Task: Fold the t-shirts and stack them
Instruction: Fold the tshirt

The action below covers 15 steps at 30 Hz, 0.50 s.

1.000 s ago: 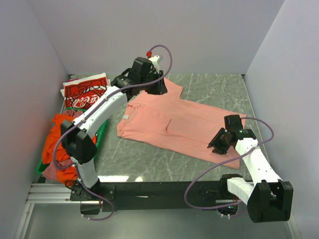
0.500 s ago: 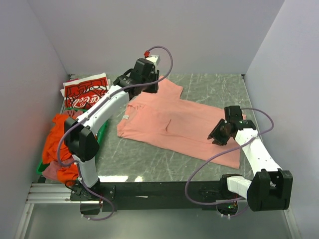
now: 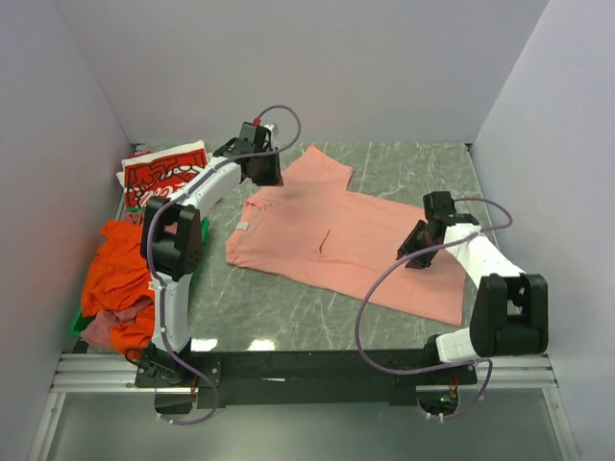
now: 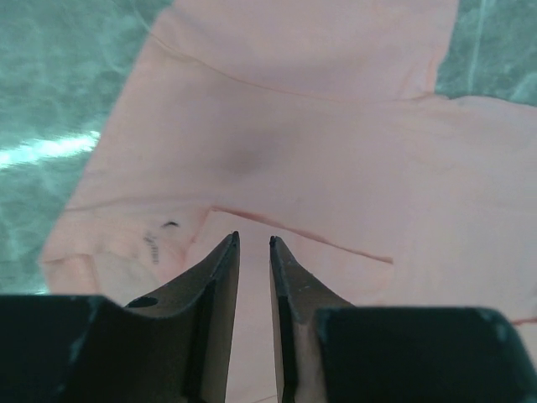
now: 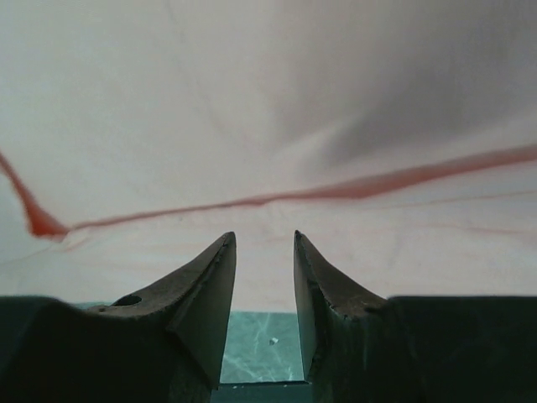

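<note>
Crowding the left edge of the marble-patterned table (image 3: 413, 173), a green crate (image 3: 75, 327) is sitting under a heap of cloth. A bright orange t-shirt (image 3: 115, 274) and a dusky mauve one (image 3: 101, 328) are spilling over its rim, and a red t-shirt with white Coca-Cola print (image 3: 163, 178) is lying folded in the far left corner just beyond it. The left arm is stretching over the table beside the crate and the red tee. A salmon-pink t-shirt (image 3: 336, 240) is lying spread flat across the middle of the table, neck toward the left. The left gripper (image 3: 269, 173) is hanging over its far left part by a sleeve, its fingers (image 4: 222, 277) narrowly parted with nothing between them and the neckline seam just ahead. The right gripper (image 3: 411, 257) is sitting low over the shirt's right-hand part, fingers (image 5: 214, 285) also a little apart and gripping nothing. A raised crease is running across just ahead of them, and bare table is showing in the gap. Whether either gripper is touching the cloth, I cannot tell.
</note>
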Available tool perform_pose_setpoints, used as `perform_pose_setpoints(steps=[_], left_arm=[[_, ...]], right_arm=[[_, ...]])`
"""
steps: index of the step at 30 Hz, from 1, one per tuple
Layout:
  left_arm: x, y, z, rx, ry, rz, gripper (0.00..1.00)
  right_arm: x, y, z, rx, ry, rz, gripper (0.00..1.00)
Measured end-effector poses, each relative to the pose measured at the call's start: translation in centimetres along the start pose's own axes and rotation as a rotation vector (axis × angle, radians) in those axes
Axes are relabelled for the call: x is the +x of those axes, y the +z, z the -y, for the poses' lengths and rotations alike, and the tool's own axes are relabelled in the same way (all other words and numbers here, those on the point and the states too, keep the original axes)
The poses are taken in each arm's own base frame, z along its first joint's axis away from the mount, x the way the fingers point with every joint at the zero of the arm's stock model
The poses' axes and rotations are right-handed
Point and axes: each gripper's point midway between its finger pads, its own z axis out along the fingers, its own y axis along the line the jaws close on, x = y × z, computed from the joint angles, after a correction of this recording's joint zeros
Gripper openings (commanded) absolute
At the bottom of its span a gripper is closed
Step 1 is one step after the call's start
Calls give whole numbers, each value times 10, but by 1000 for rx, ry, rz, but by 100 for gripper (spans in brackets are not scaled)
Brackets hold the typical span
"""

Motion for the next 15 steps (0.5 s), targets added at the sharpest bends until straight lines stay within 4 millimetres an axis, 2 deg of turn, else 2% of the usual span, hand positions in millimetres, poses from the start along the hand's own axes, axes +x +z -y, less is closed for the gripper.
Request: perform_pose_setpoints(steps=[8, 15], left_arm=[[34, 16, 23, 131, -34, -62, 26], [73, 30, 12, 121, -52, -143, 24]], right_arm=[[5, 34, 16, 99, 1, -64, 41], [12, 45, 24, 112, 9, -72, 41]])
